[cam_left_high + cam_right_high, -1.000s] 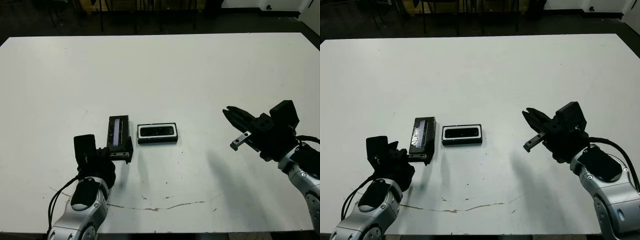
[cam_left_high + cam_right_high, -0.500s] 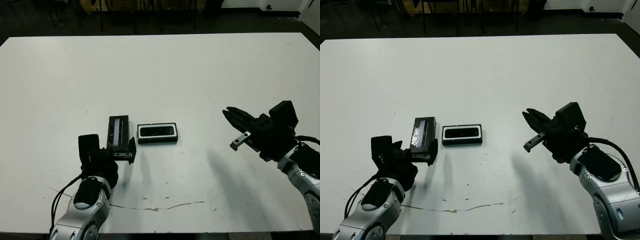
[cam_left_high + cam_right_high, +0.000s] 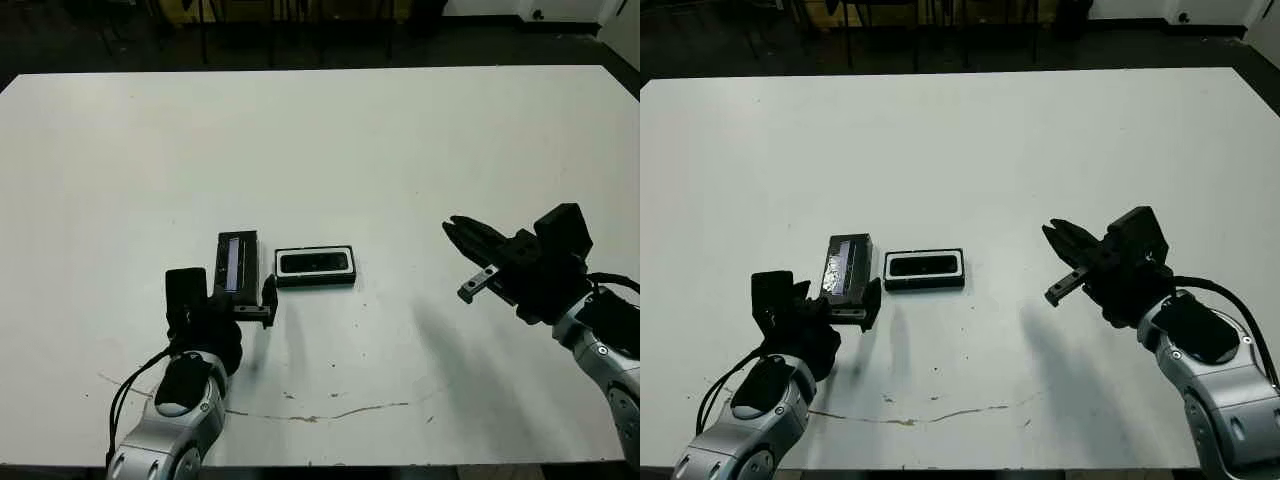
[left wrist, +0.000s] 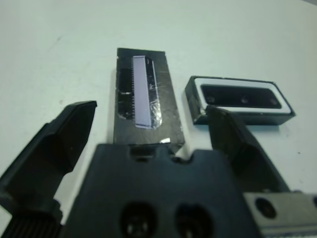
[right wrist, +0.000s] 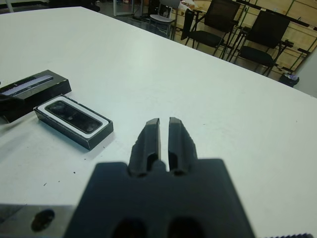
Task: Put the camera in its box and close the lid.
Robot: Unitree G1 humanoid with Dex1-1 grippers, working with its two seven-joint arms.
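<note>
Head pair: high over the table's [image 3: 400, 140] near edge, looking forward and down.
Wrist views: low, close.
Shared: box [image 3: 315, 266], lid [image 4: 143, 99].

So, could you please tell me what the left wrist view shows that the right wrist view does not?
Only the left wrist view shows both fingers of the left gripper, spread wide, with the lid lying between them, its whole glossy strip visible.

Only the right wrist view shows the right gripper, nearly shut and empty, plus chairs beyond the table.

Both show the lid, and the box beside it with the camera already inside, uncovered.
</note>
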